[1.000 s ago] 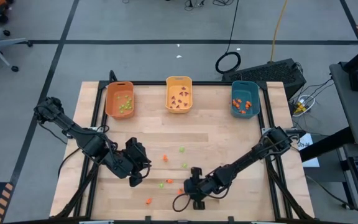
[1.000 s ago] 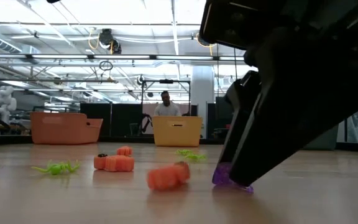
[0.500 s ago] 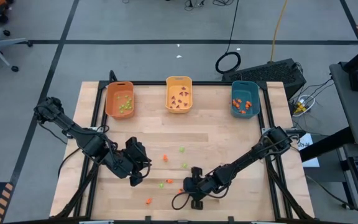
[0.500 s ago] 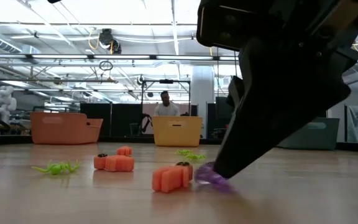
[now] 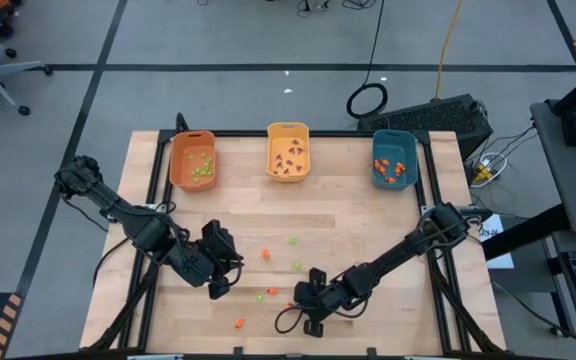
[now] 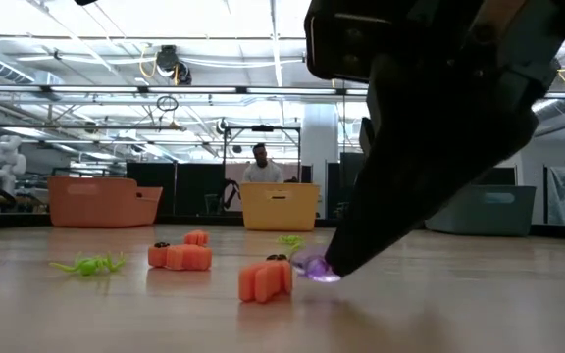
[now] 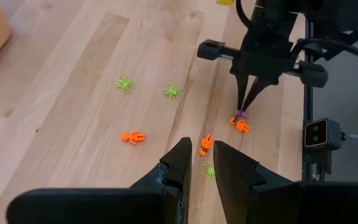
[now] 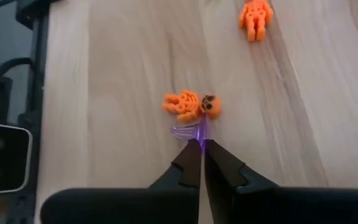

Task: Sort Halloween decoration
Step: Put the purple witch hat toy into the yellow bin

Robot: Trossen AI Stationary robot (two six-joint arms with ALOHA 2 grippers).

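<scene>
Right claw [image 8: 200, 144]: low centre of the high view, tips down at the tabletop [image 5: 348, 215], fingers pinched fully together on a purple trinket [image 8: 188, 130]. In the low view the trinket shows at the fingertips, seemingly just clear of the wood.

Orange skeleton figure [image 8: 190, 104]: lies on the tabletop touching or just beside the purple trinket (the close neighbour is the chief hazard).

Left claw [image 7: 197, 162]: lower left of the high view, above the tabletop, fingers narrowly parted, holding nothing visible; waiting.

Loose stock on the tabletop: a second orange skeleton [image 8: 255, 16]; green spiders [image 7: 124, 83] in the middle of the left wrist view; further orange pieces [image 7: 132, 137] near them.

Bins along the upper edge of the high view: orange bin [image 5: 192, 160] with green pieces, yellow bin [image 5: 288, 152] with dark purple ones, teal bin [image 5: 395, 160] with orange ones.

Handling note, as a judgement: the pinch looks thin and on the trinket's edge, so lift straight up and slowly, confirm the orange skeleton does not ride along, then carry toward the yellow bin, where the purple pieces appear to belong, keeping the fingers shut until above it.
</scene>
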